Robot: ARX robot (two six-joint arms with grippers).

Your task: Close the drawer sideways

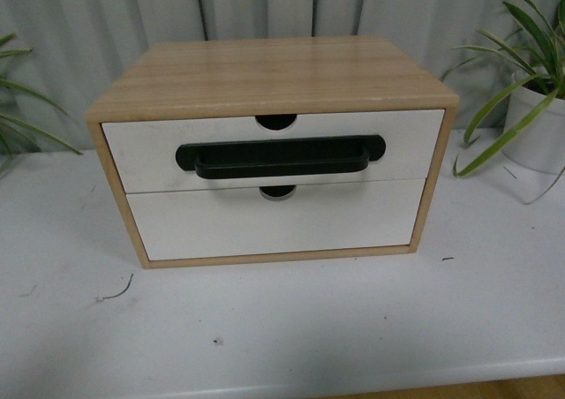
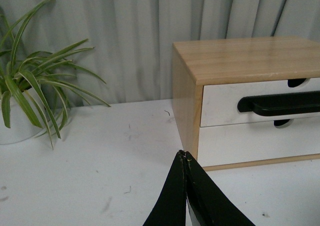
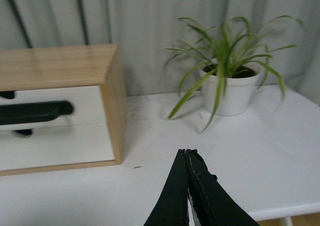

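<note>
White table (image 1: 282, 328) carries the white-fronted, black-handled drawer (image 1: 274, 152), fully shut; both grippers' jaws are closed, empty.

The cabinet (image 1: 265, 72) is light wood grain with a soft sheen. The drawer (image 1: 274, 147) has a matt white front and a smooth black plastic-looking handle (image 1: 281, 159). The table (image 1: 282, 328) is scuffed white.

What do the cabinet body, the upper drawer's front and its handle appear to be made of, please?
The cabinet body looks like light wood or wood-look laminate: straight grain lines, slight sheen. The drawer front appears to be a smooth, matte white-coated board. Its handle looks like black plastic or painted metal; the pictures cannot settle which.
</note>
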